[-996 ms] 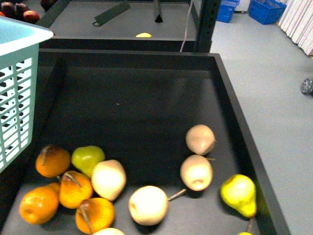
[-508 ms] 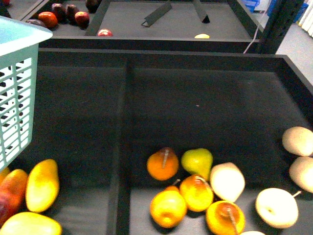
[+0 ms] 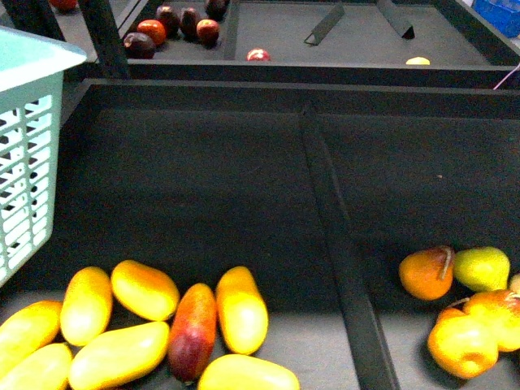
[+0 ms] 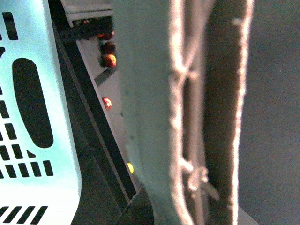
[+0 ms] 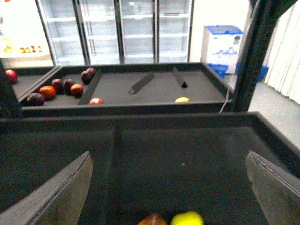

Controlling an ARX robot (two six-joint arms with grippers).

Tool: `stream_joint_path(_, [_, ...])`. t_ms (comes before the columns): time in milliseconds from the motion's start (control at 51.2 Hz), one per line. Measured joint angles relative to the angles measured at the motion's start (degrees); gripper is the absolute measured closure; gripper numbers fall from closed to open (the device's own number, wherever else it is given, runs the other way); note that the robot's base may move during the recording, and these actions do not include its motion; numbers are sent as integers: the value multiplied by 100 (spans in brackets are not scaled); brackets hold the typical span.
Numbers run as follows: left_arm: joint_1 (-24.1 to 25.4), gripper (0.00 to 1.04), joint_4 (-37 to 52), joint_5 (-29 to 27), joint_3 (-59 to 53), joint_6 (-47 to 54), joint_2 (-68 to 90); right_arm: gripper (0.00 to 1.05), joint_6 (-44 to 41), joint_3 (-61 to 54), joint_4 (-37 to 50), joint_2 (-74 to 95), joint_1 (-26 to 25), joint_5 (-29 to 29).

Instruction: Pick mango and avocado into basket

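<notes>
A black tray (image 3: 203,179) is split by a raised divider (image 3: 333,244). In the compartment left of the divider lies a heap of yellow mangoes. The mango (image 3: 241,309) nearest the divider touches a red-and-yellow mango (image 3: 193,331) on its far side, and more yellow ones lie beyond that. Right of the divider, orange pears (image 3: 426,272) and a green-yellow pear (image 3: 481,268) sit bunched together. Farthest left of the divider, the teal basket (image 3: 24,162) hangs at the frame edge above the tray, and nothing shows through its slots. Beyond the divider's far end, a second tray (image 3: 349,41) holds dark red fruits (image 3: 175,24) and a small yellow piece (image 3: 418,61). The left wrist view is mostly filled by the basket wall and a blurred grey shape close to the lens. The left gripper's fingers cannot be made out there. The right gripper (image 5: 168,187) hovers over the tray with its fingers (image 5: 61,187) spread wide and nothing between them. Half a second ago the divider stood left of centre in the front view and only a few mangoes showed. Now it stands right of centre, the whole heap is in view, the pears have slid to the right edge, and the basket keeps its place in the frame.
</notes>
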Motion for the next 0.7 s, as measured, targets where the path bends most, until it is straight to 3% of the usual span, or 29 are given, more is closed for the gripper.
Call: stream_joint_path(703, [0,97,4,4,7,-2,15,8,-2,2,0,-2,0,4])
